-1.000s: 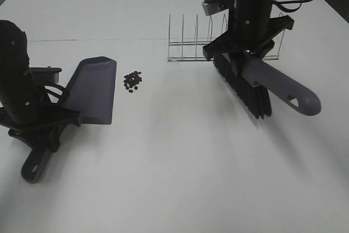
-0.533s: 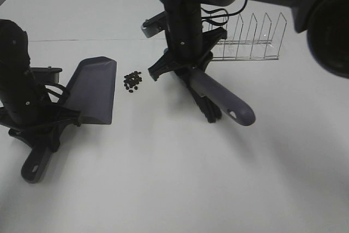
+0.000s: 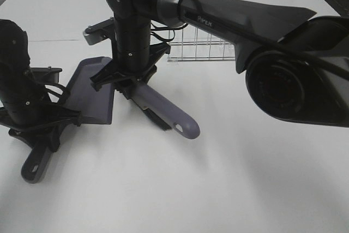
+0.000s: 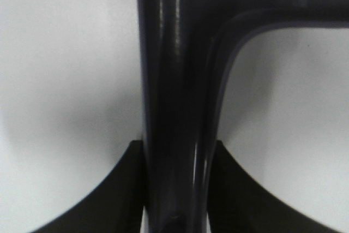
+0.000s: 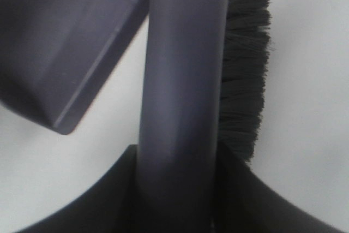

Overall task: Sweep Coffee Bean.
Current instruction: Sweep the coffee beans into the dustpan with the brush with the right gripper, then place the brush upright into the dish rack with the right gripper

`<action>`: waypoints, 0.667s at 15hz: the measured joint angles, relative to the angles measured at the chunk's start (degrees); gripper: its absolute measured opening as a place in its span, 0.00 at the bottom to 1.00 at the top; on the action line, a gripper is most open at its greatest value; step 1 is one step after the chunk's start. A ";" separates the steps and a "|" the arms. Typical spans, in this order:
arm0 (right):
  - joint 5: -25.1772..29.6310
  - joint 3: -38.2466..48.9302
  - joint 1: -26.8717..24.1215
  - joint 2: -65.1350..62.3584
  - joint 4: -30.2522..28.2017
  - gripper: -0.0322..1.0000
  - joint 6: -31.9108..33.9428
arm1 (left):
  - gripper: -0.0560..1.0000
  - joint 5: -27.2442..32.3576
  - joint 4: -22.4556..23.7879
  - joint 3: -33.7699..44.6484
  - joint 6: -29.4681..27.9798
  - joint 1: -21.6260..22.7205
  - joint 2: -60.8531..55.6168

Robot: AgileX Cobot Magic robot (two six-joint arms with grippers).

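Observation:
The grey dustpan (image 3: 90,88) lies flat on the white table at the left. My left gripper (image 3: 42,123) is shut on the dustpan's handle (image 4: 174,80). My right gripper (image 3: 130,79) has reached across to the left and is shut on the grey handle (image 3: 166,114) of the brush. The brush's black bristles (image 3: 155,118) touch the table just right of the dustpan's open edge. The right wrist view shows the handle (image 5: 182,69), the bristles (image 5: 245,64) and a corner of the dustpan (image 5: 54,36). The coffee beans are hidden behind my right arm.
A wire rack (image 3: 204,47) stands behind the right arm, partly hidden by it. The right arm's large elbow (image 3: 294,75) fills the right of the exterior view. The table (image 3: 218,178) is white.
My right arm has swept left with the brush from beside the rack to the dustpan's open edge. The beans, visible before, are now covered. The left arm and dustpan have not moved.

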 joint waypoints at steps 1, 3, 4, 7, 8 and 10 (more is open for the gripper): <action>0.06 -1.49 0.40 0.29 2.35 0.30 -0.74 | 0.30 0.00 0.00 0.00 0.00 0.00 0.00; 0.23 -4.47 0.97 0.34 7.22 0.30 -1.43 | 0.30 0.00 0.00 0.00 0.00 0.00 0.00; 0.34 -6.07 1.20 0.52 8.37 0.30 -1.43 | 0.30 0.00 0.00 0.00 0.06 0.00 0.00; 0.69 -10.89 1.60 0.52 6.65 0.30 -0.86 | 0.30 0.06 -0.06 0.00 0.06 0.00 0.00; 0.74 -11.23 1.60 0.17 4.18 0.30 -0.86 | 0.30 0.06 -0.06 0.00 0.06 0.00 0.00; 0.86 -11.23 1.60 -1.43 -2.23 0.30 -0.80 | 0.30 0.11 -0.06 0.00 0.06 0.00 0.00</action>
